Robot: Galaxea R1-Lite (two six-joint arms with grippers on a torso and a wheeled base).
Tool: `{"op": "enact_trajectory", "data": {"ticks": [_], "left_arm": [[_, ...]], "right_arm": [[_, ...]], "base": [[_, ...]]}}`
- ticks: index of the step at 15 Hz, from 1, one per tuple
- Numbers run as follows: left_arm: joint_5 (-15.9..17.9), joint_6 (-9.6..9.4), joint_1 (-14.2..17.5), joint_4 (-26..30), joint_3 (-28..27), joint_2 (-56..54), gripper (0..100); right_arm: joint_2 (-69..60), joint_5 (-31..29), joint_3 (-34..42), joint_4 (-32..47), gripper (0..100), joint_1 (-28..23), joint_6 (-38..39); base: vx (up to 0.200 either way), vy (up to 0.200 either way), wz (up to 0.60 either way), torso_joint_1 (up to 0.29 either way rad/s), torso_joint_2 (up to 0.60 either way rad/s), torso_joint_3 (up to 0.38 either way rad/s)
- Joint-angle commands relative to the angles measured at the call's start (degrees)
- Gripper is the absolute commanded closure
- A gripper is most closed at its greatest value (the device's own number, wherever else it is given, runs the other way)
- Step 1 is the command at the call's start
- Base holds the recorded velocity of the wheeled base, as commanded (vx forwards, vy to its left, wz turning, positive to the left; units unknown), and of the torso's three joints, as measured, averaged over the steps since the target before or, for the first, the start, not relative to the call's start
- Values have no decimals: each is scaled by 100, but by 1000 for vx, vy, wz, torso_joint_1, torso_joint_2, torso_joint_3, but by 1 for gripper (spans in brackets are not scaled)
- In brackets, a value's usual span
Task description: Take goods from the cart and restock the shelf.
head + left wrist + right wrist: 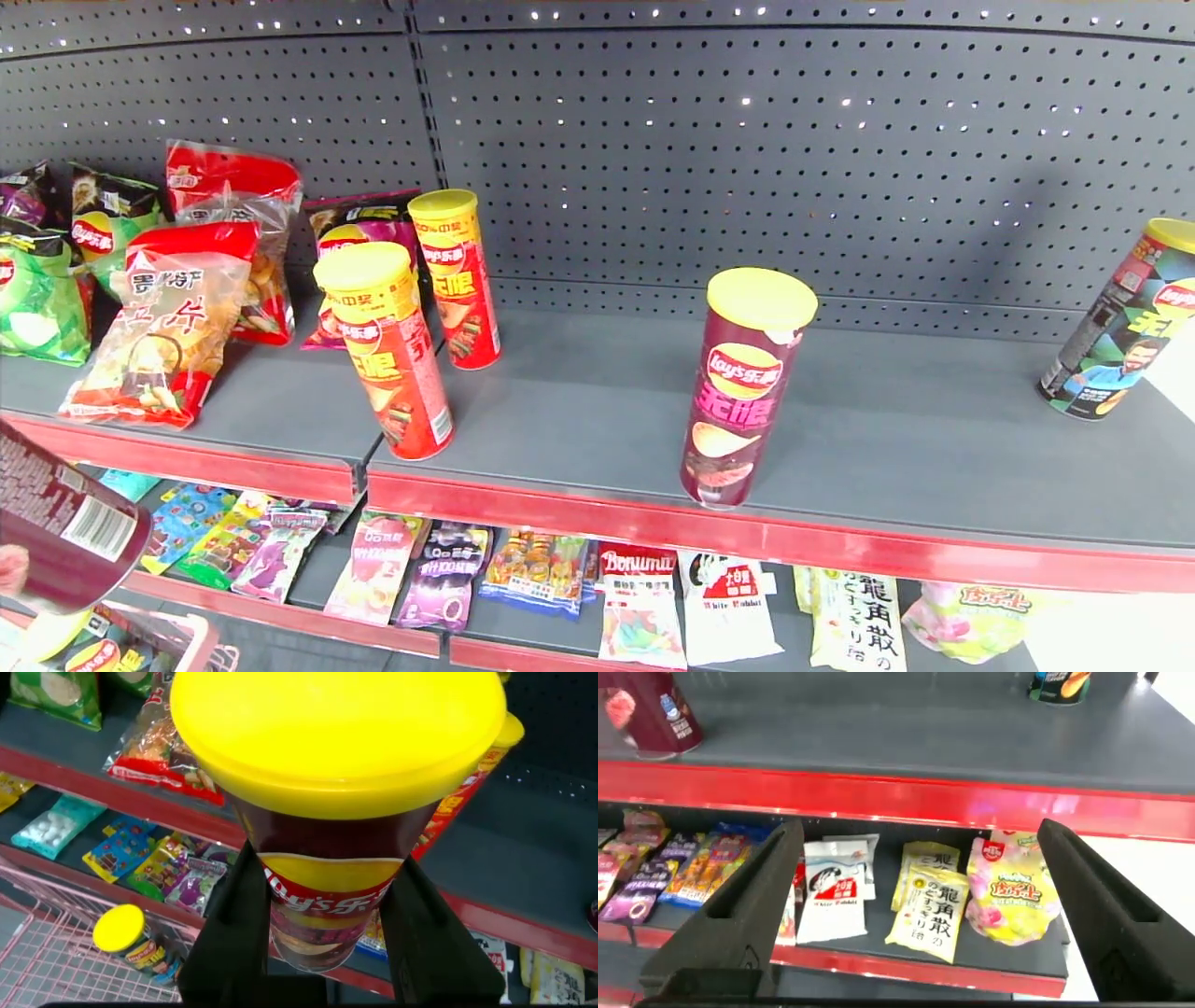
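My left gripper (325,952) is shut on a maroon chip can with a yellow lid (327,924), its black fingers (234,933) pressed on both sides. In the head view this can (56,523) hangs low at the left, below the front edge of the grey upper shelf (597,411). The pink wire cart (47,943) is underneath, with another yellow-lidded can (126,938) inside. A matching maroon can (742,392) stands near the shelf's front. My right gripper (920,905) is open with nothing between its fingers, facing the shelf's red front rail (971,803).
Two red cans (387,355) (457,275) and snack bags (168,327) fill the shelf's left side. A dark can (1120,322) stands at the far right. Bare shelf lies between the cans. Flat packets (644,597) line the lower shelf.
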State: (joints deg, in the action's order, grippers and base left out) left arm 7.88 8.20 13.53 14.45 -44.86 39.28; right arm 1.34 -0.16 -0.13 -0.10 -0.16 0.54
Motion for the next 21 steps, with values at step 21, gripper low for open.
{"op": "enact_trajectory", "data": {"ticks": [21], "left_arm": [[461,-601,-26,6,250,-298,100]], "right_arm": [[-134,-2,5,1,0,25,-1]], "base": [[0,0,0,0,0,0]]}}
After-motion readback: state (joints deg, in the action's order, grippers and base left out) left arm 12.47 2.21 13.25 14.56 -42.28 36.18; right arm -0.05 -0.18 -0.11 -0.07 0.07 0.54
